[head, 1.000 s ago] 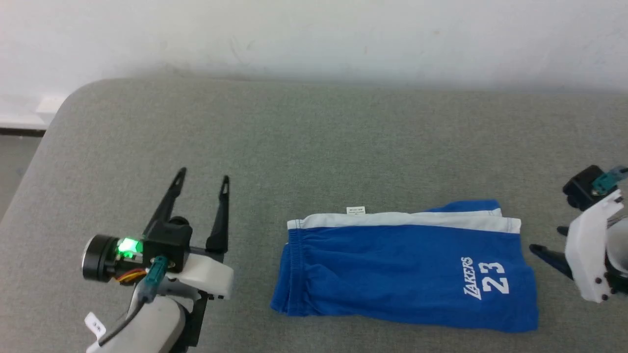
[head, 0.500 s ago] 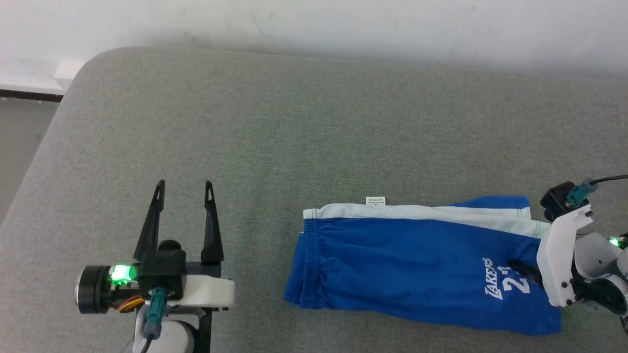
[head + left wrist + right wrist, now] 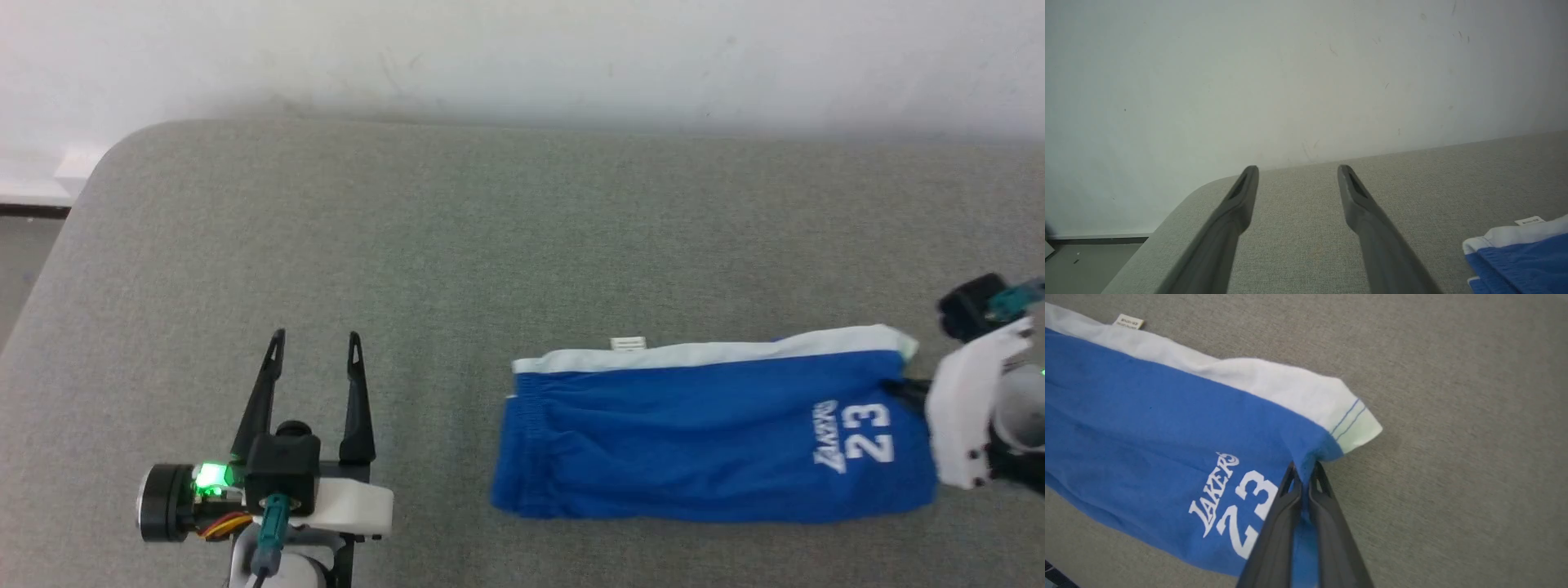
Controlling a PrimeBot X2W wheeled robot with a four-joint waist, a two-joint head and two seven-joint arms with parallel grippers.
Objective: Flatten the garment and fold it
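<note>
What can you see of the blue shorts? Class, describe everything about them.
The blue shorts are soft fabric with a white side stripe, a gathered waistband, a small white label and white LAKERS 23 print. They lie stretched out, mostly flat, on the grey cushion. The right gripper is shut on the leg hem, pinching it up.

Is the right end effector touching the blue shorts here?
Touching. The right wrist view shows the right end effector shut on the hem of the blue shorts, with the fabric pinched in its grip.
</note>
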